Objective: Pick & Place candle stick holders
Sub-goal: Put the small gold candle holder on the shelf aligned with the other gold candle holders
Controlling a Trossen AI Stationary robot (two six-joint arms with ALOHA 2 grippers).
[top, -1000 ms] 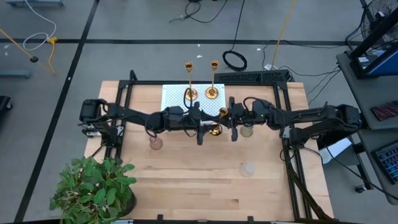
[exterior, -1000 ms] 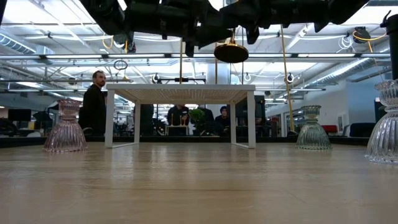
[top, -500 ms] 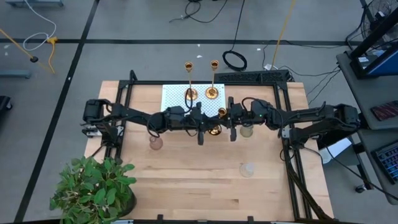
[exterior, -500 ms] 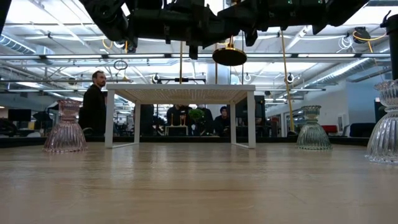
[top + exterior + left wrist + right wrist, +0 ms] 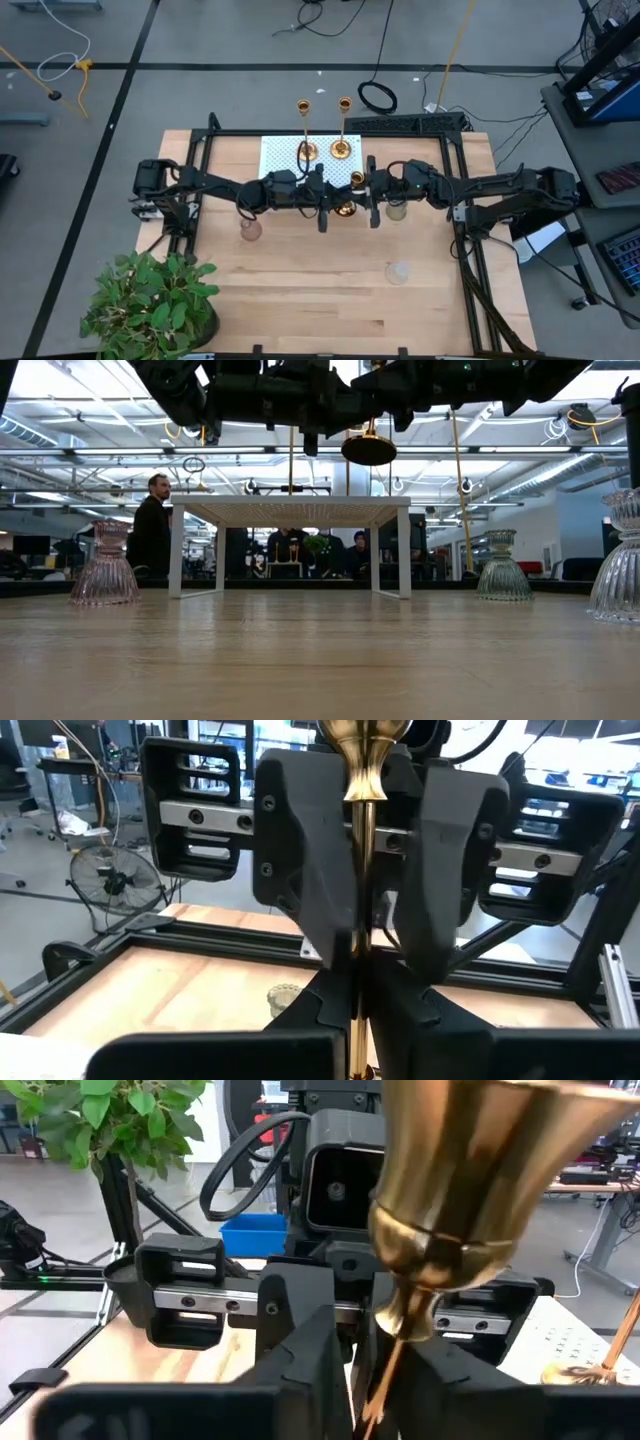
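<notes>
Fingers of the left gripper clamp one gold holder's stem, held in the air.
High view: left gripper (image 5: pixel 322 200) and right gripper (image 5: pixel 372 198) meet at the gold holder (image 5: pixel 345 209) just in front of the white stand (image 5: pixel 280 155); two gold holders (image 5: pixel 306 150) stand on it. Low view: pink (image 5: pixel 104 565), green (image 5: pixel 501 567) and clear (image 5: pixel 620 558) glass holders remain on the table (image 5: pixel 320 660), unplaced.

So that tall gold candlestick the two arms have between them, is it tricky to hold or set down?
Probably a bit. The gold candlestick hangs clear above the table, only the left gripper closed on its thin polished stem, which looks slippery and could twist. Its wide round base should stand steady, yet the tall stem likely makes it tip if nudged. It looks rigid metal, not fragile.
</notes>
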